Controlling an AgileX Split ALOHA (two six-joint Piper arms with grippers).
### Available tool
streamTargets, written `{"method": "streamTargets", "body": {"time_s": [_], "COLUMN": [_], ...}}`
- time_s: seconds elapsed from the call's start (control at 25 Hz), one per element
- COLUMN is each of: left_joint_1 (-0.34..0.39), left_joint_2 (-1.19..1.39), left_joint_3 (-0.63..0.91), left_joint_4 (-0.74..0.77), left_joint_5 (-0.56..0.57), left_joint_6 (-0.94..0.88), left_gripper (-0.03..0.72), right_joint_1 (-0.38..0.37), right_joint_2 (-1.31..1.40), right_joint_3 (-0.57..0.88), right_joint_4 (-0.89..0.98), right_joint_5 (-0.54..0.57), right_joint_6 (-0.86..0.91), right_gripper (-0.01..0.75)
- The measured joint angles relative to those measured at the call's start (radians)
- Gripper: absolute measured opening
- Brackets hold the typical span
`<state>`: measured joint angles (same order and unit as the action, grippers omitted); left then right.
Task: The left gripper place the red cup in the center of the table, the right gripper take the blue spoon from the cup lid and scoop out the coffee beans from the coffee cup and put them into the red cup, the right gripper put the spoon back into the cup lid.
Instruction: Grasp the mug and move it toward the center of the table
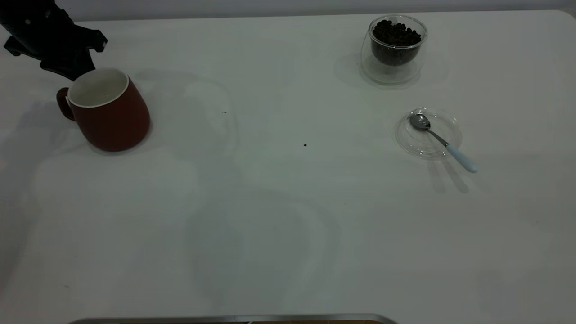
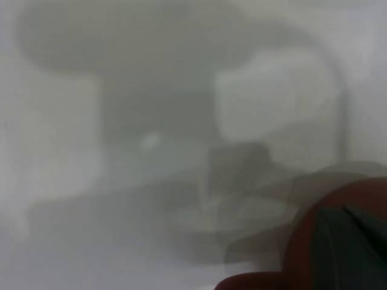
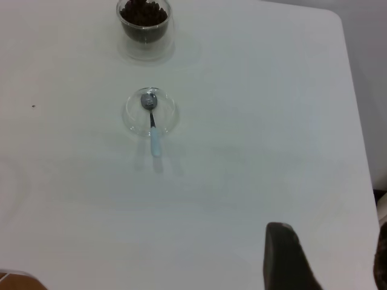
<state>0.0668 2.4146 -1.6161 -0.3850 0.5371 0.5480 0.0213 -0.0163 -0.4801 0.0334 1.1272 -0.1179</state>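
Red cup [image 1: 110, 112] sits upright at the table's [image 1: 270, 216] far left, well off centre, handle [image 1: 64, 104] pointing to the left edge, white inside visible, looks empty. Left gripper [image 1: 67, 63] sits right behind the cup at the rim, touching or just beside it, can't tell which. Its fingertips are hidden behind the cup, but the fingers are closed. Left wrist view is heavily blurred: only a dark red curve of the cup [image 2: 314, 241] and a dark finger [image 2: 363, 235] read.

Coffee cup [image 1: 394, 48] stands at right rear, full of coffee beans [image 1: 396, 33]. Just in front of it, apart, lies the cup lid [image 1: 427, 133] with the blue spoon [image 1: 443, 141] in it, bowl inside the lid, pale handle sticking out over the rim toward the front right. Nothing stands between the red cup and the centre, just two tiny dark specks [image 1: 305, 145].

Right gripper [image 3: 329, 266] shows only in its own wrist view, cut off at the frame edge, well back from lid [image 3: 150, 112], spoon [image 3: 151, 124] and coffee cup [image 3: 144, 27]. Its fingers stand apart, holding nothing.
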Motion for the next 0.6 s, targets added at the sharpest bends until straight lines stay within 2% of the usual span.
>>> {"method": "streamTargets", "body": {"time_s": [0.12, 0.24, 0.48, 0.6], "left_joint_1": [0.000, 0.000, 0.000, 0.000], "left_joint_2": [0.001, 0.001, 0.001, 0.001], "left_joint_3": [-0.037, -0.109, -0.195, -0.195], "left_joint_4": [0.048, 0.130, 0.175, 0.178], "left_joint_5": [0.009, 0.069, 0.362, 0.431], "left_joint_6": [0.030, 0.121, 0.527, 0.708], "left_gripper": [0.009, 0.009, 0.009, 0.010], "right_joint_1": [0.000, 0.000, 0.000, 0.000], "right_joint_2": [0.000, 0.000, 0.000, 0.000], "right_joint_3": [0.000, 0.000, 0.000, 0.000], "right_joint_4": [0.000, 0.000, 0.000, 0.000], "right_joint_5": [0.000, 0.000, 0.000, 0.000], "right_joint_6": [0.000, 0.000, 0.000, 0.000], "right_gripper": [0.391, 0.391, 0.391, 0.391]}}
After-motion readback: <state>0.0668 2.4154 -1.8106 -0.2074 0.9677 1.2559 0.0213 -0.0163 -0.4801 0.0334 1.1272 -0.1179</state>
